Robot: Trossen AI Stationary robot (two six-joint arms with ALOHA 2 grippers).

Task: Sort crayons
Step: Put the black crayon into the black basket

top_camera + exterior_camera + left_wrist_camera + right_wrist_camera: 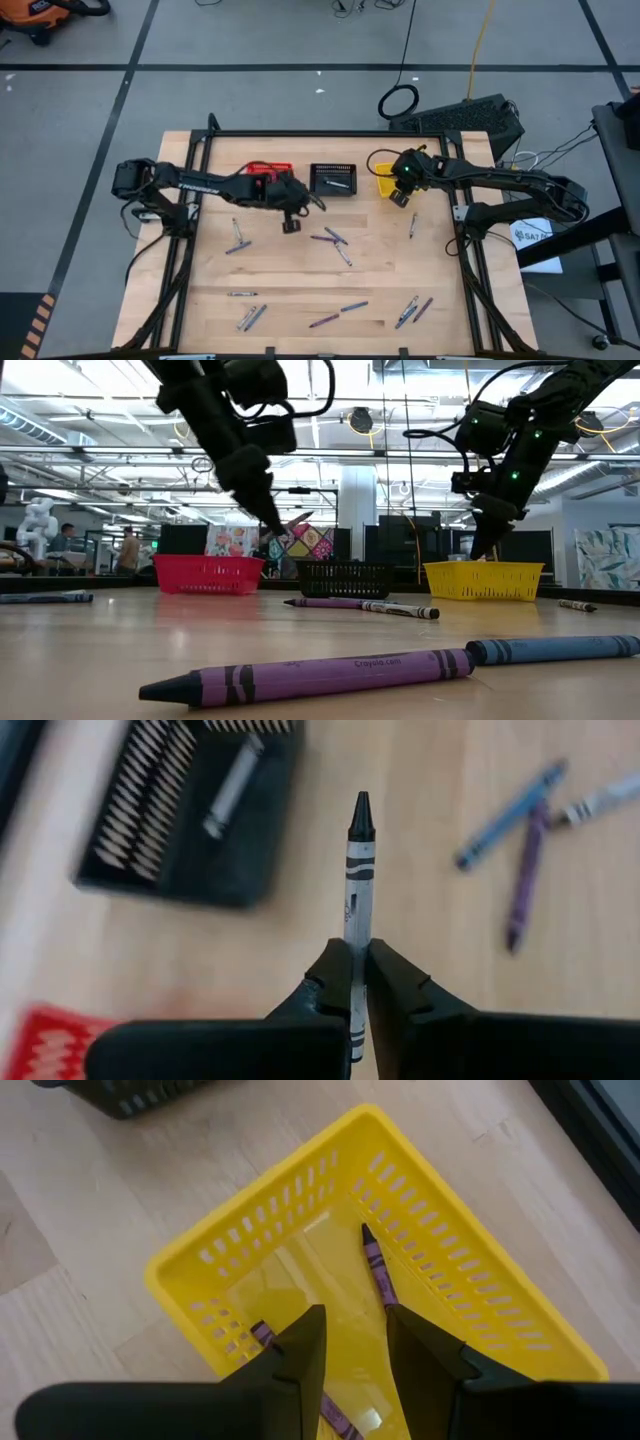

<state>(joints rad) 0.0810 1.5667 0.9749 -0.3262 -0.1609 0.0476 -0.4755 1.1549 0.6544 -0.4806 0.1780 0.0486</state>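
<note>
My left gripper (308, 203) hangs above the table just left of the black basket (332, 180), shut on a grey crayon (358, 885) with a black tip. In the low view the gripper (275, 525) is well above the wood. The black basket holds one grey crayon (230, 785). My right gripper (352, 1342) stands open over the yellow basket (250, 1230), nothing between its fingers. Purple crayons (378, 1270) lie on that basket's floor. The red basket (265, 172) sits at the far left of the row. Several loose crayons (330, 238) lie flat on the table. My left gripper pinches the grey crayon's back part (352, 960) between its two fingers. The crayon runs along the fingers and sticks out ahead of them, black tip (361, 815) foremost. The fingers slant down from the table's left. The crayon is lifted clear of the table.
Blue and purple crayons (520, 850) lie crossed near mid-table, right of my left gripper. More crayons (405, 312) are scattered along the near side, with one (412, 225) at the right. A black frame (200, 150) borders the wooden table.
</note>
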